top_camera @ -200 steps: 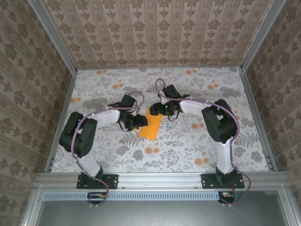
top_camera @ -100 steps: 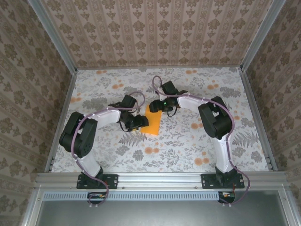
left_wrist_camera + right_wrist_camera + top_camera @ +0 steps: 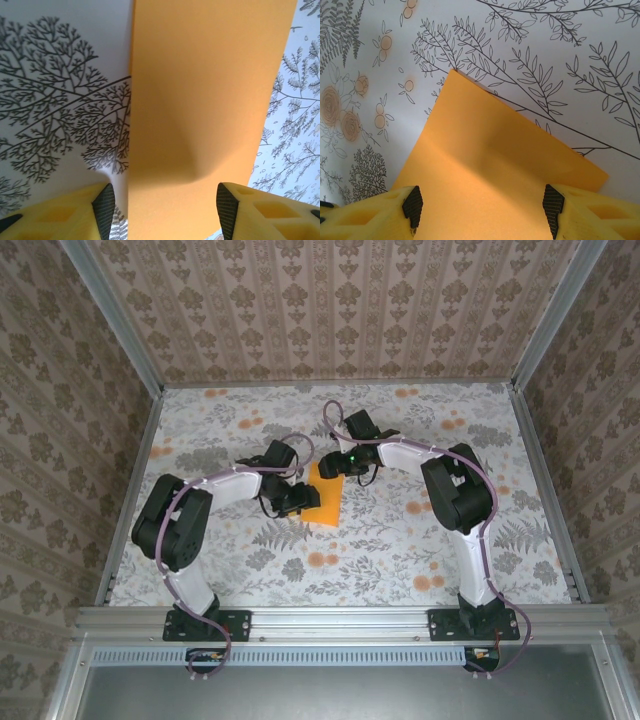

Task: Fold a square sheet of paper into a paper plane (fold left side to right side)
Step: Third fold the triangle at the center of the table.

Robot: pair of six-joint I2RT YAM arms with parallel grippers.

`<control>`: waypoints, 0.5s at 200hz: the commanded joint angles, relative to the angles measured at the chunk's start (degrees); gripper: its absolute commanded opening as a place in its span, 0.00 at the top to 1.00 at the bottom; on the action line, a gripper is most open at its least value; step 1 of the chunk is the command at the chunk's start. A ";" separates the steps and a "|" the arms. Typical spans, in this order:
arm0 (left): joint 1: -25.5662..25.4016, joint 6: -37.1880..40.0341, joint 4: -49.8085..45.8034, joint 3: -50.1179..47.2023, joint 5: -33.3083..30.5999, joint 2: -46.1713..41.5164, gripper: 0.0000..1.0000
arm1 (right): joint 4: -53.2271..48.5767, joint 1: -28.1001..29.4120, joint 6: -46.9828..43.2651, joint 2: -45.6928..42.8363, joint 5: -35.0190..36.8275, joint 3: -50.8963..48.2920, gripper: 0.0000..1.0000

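We hold both grippers low over the square sheet of paper (image 3: pixel 327 503), which lies mid-table between them, likely to press its fold flat. The left gripper (image 3: pixel 165 205) and right gripper (image 3: pixel 482 202) both have their fingers spread, straddling the orange paper and clamping nothing. Around it is the flowered table (image 3: pixel 430 420), and our own arms crowd the sheet.

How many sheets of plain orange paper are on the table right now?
1. The bright-orange paper sheet lies between the left gripper and the right gripper; another sheet beneath it could be hidden.
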 commanded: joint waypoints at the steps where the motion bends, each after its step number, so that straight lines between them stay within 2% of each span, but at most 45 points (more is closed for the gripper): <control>1: -0.46 -0.58 0.43 1.24 -0.04 0.09 0.47 | -1.88 0.00 -0.51 0.94 -0.95 -1.47 0.31; 19: -0.46 -0.58 -0.14 0.98 -0.81 -0.62 0.52 | -1.92 0.02 -0.59 0.82 -0.50 -1.48 0.31; 81: -0.72 -1.48 -0.73 0.04 -1.47 -2.53 0.86 | -0.49 -0.02 -0.93 0.00 -0.43 -2.05 0.30; 100: -1.14 -2.52 -0.19 -0.62 -1.26 -3.15 0.93 | 1.88 -0.09 -1.53 -1.63 -0.57 -3.20 0.27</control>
